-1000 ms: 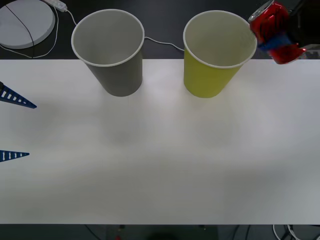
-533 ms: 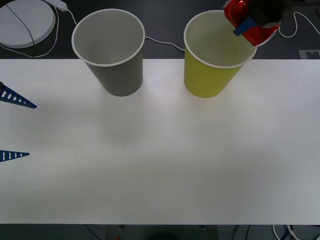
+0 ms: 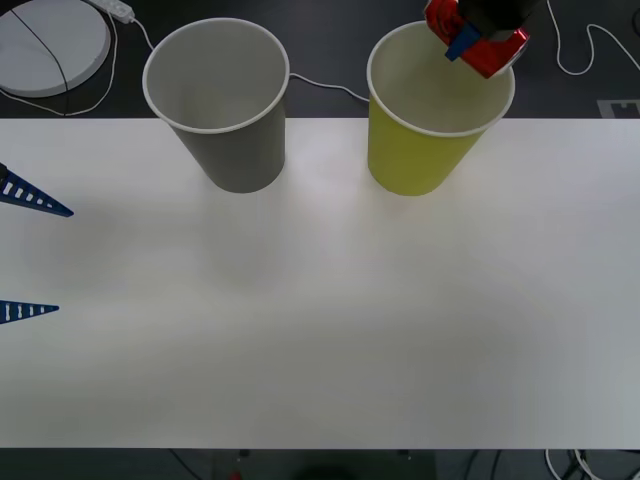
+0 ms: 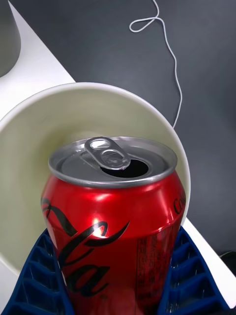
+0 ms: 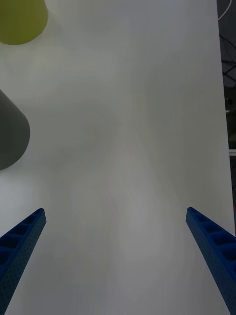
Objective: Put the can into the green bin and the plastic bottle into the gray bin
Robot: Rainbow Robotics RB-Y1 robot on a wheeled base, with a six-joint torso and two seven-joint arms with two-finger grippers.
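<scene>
Nearest the robot, the white surface (image 3: 330,320) lies bare across its broad front part. At the surface's left edge in the front view, the left gripper (image 3: 28,255) hovers high, its two blue ribbed fingers (image 3: 35,199) pointing inward with a wide gap between them; the jaws stand fully apart and hold nothing. In the left wrist view the same gripper (image 5: 118,256) hangs over plain white surface, with the gray bin (image 5: 11,133) and the green bin (image 5: 22,19) farther off.

Toward the far edge of the surface stand the two bins, upright and well apart from each other. The gray bin (image 3: 235,150) is on the left, the green bin (image 3: 410,155) on the right; both show pale insides.

Above the far right part of the green bin's mouth, the right gripper (image 3: 480,35) carries the can (image 3: 490,50), its jaws closed on the can's red body. The can is raised above the rim, not resting in the bin. In the right wrist view the right gripper (image 4: 115,283) grips the can (image 4: 113,231) between blue ribbed fingers (image 4: 42,280), silver top and pull tab facing the camera, with the green bin (image 4: 34,147) open directly behind it.

Beyond the surface, on the dark floor, lie a white cable (image 3: 325,85) and a white round disc (image 3: 50,45).
</scene>
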